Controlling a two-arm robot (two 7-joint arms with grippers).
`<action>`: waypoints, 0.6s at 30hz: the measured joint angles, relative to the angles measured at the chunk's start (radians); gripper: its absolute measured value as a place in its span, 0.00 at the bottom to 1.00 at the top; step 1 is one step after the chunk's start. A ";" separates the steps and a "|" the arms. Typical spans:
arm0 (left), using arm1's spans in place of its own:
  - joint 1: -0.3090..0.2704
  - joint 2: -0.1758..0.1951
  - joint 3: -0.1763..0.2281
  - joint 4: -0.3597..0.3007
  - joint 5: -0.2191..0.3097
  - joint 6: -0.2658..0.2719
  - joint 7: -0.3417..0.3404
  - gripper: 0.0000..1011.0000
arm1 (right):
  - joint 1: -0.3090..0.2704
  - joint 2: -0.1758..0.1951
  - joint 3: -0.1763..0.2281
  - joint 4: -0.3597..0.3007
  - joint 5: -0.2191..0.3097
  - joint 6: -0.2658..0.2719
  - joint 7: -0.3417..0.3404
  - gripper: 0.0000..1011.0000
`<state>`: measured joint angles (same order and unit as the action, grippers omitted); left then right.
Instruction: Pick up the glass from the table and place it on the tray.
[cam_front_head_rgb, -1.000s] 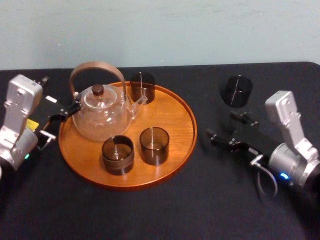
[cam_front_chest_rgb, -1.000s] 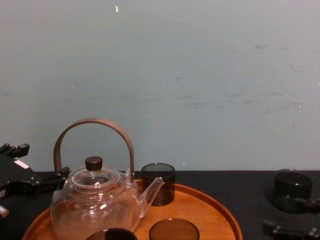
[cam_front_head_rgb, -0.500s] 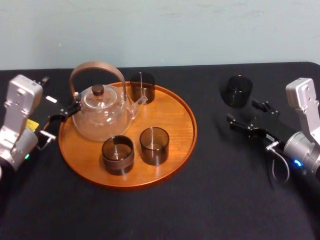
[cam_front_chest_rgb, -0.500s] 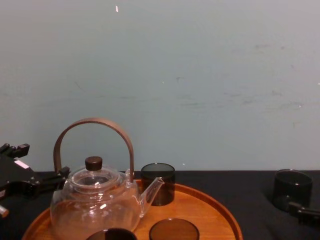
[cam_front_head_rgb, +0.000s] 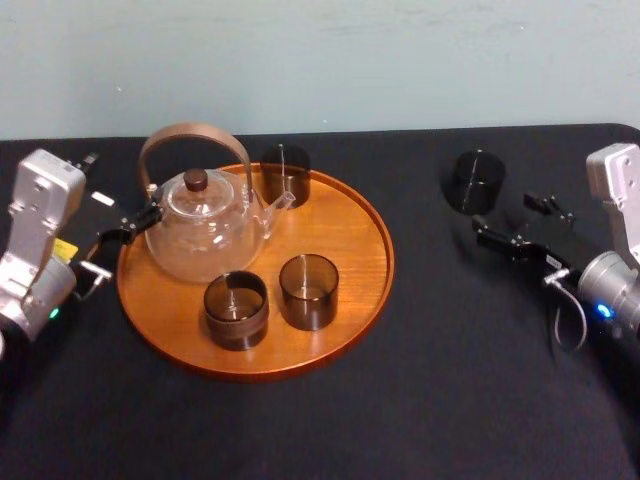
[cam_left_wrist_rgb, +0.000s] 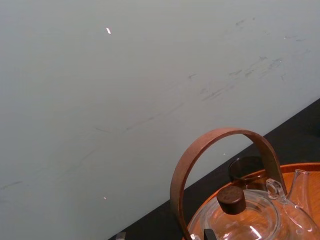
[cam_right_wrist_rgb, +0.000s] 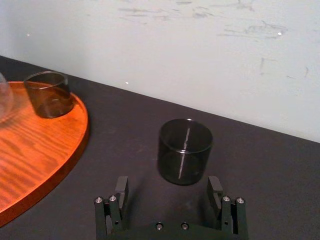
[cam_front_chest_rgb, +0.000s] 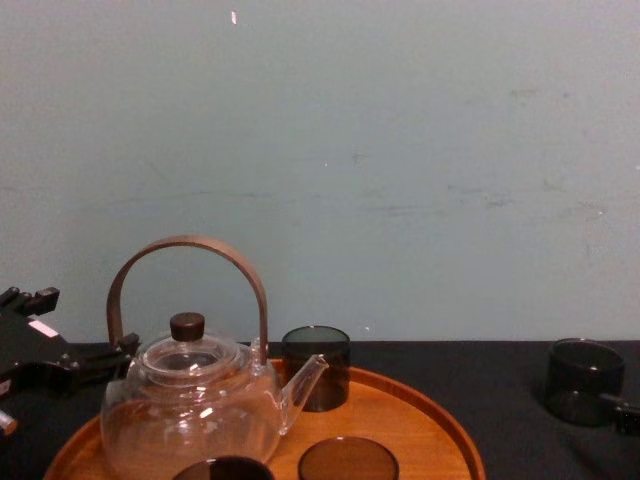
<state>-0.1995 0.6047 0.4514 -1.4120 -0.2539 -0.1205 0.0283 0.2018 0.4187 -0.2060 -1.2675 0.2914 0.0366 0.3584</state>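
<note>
Left tool (cam_front_head_rgb: 120, 235) sits parked at the left rim of the tray (cam_front_head_rgb: 350, 290), just beside the glass teapot (cam_front_head_rgb: 205, 225), in the same place as a second ago; it is spread fully open. On the round wooden tray stand the teapot and three smoked tumblers: one at the back (cam_front_head_rgb: 285, 175) and two at the front (cam_front_head_rgb: 236, 310) (cam_front_head_rgb: 308, 291), none displaced.

Right of the tray, well apart from it, the fourth smoked glass (cam_front_head_rgb: 474, 182) stands upright on the black desk (cam_front_head_rgb: 420, 400), unmoved.

Right tool (cam_front_head_rgb: 503, 216) is the only element that has changed. A second ago it lay nearer the robot and closer to the tray; it has since swung outward to the right and now faces the glass from its right side. The right wrist view shows its two fingers (cam_right_wrist_rgb: 121, 187) spread wider than the glass, holding nothing, with the glass just ahead of the tips and right of the gap's centre, not yet between them.

Judged from this, the approach has been realigned and the grasp is still to come; a short forward advance would be needed before closing.
</note>
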 joint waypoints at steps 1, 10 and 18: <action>0.000 0.000 0.000 0.000 0.000 0.000 0.000 1.00 | 0.004 -0.001 0.001 0.005 0.000 0.001 0.000 0.99; 0.000 0.000 0.000 0.000 0.000 0.000 0.000 1.00 | 0.061 -0.018 0.003 0.068 -0.011 0.012 -0.001 0.99; 0.000 0.000 0.000 0.000 0.000 0.000 0.000 1.00 | 0.116 -0.036 -0.007 0.124 -0.028 0.013 0.006 0.99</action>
<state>-0.1996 0.6047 0.4514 -1.4120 -0.2539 -0.1205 0.0283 0.3176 0.3831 -0.2126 -1.1436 0.2637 0.0501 0.3649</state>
